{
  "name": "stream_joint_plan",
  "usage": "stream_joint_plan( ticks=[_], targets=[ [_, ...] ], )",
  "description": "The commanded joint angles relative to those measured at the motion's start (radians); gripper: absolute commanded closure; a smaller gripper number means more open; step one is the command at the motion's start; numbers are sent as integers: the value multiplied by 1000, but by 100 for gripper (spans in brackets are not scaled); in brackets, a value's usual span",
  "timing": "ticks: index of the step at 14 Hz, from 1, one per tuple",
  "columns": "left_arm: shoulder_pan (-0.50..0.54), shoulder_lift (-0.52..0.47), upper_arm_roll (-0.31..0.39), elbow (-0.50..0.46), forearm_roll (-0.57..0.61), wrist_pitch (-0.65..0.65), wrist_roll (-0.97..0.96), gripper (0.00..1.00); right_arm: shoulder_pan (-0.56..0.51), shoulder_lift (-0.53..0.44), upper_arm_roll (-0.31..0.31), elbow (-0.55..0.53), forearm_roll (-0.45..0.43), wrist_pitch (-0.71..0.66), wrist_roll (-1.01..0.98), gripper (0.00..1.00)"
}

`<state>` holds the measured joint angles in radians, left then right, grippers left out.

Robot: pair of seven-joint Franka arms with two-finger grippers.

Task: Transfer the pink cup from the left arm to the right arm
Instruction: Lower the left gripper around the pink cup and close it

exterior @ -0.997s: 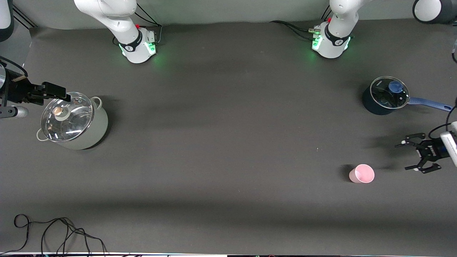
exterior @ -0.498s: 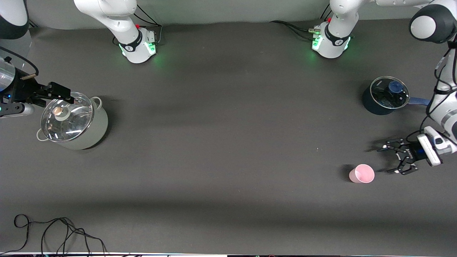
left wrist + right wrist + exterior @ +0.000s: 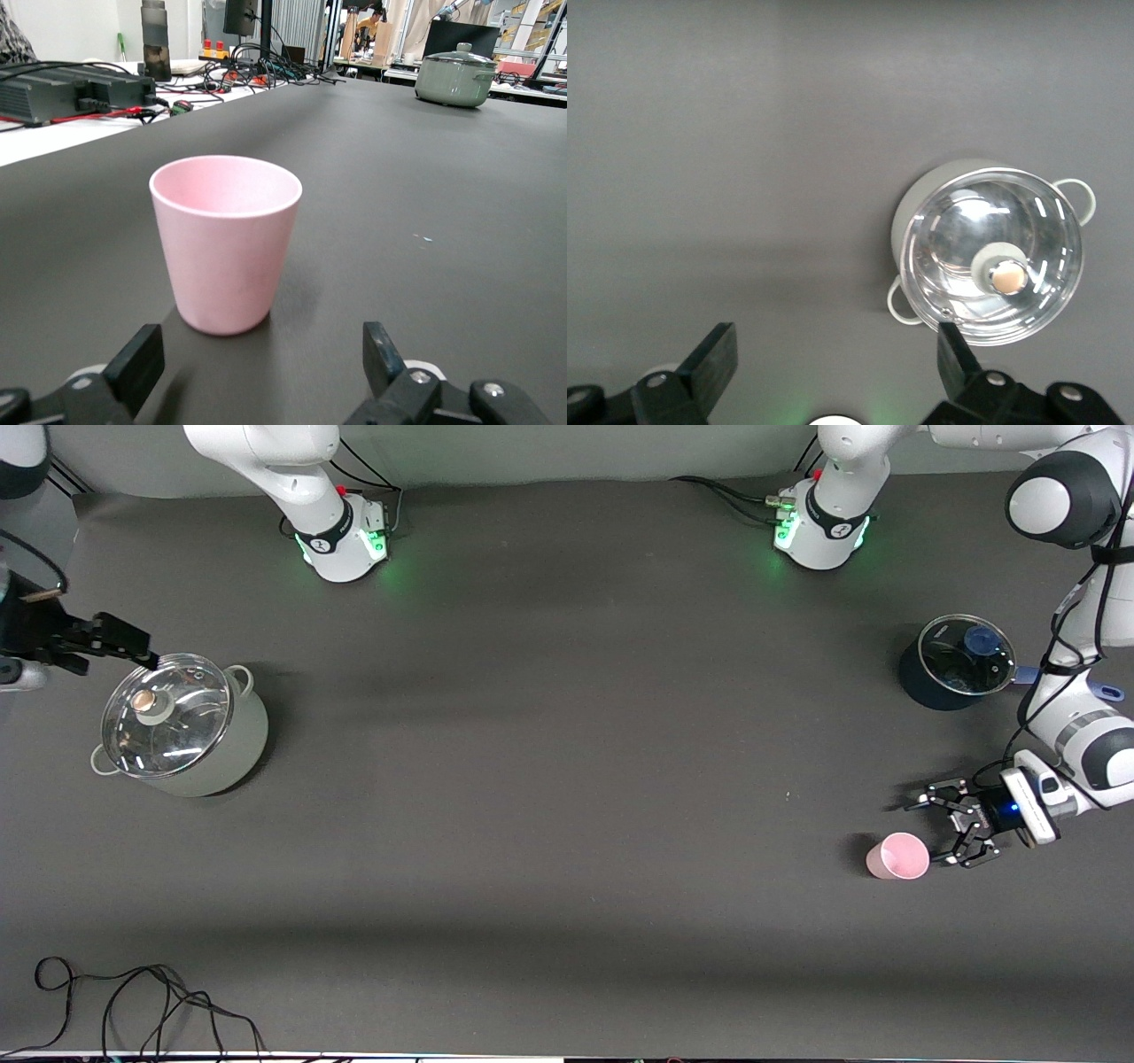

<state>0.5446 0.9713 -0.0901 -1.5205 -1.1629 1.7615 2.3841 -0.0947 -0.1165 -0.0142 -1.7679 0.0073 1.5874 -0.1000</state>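
The pink cup (image 3: 899,856) stands upright on the dark table toward the left arm's end. It fills the middle of the left wrist view (image 3: 226,243). My left gripper (image 3: 928,833) is low beside the cup, open and empty. Its black claw fingers (image 3: 137,359) are spread wide, just short of the cup and not touching it. My right gripper (image 3: 124,646) is at the right arm's end of the table, high above a grey-green pot. It is open and empty in the right wrist view (image 3: 833,354).
The grey-green pot with a glass lid (image 3: 182,722) stands at the right arm's end and also shows in the right wrist view (image 3: 992,257). A dark blue saucepan with a glass lid (image 3: 957,662) stands farther from the front camera than the cup. A black cable (image 3: 142,1001) lies at the front edge.
My left gripper has moved in toward the pink cup and now sits right beside it. My right gripper has drawn back a little toward the table's end. The cup has not moved.
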Motion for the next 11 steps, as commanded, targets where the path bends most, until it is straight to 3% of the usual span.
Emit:
stream_joint_plan(
  ticks=[1, 11],
  targets=[
    [-17, 1, -13, -16, -47, 50, 70, 0, 10, -12, -7, -7, -18, -7, -4, 0],
    [-74, 14, -26, -36, -150, 125, 118, 0, 13, -12, -6, -7, -18, -9, -4, 0]
  ],
)
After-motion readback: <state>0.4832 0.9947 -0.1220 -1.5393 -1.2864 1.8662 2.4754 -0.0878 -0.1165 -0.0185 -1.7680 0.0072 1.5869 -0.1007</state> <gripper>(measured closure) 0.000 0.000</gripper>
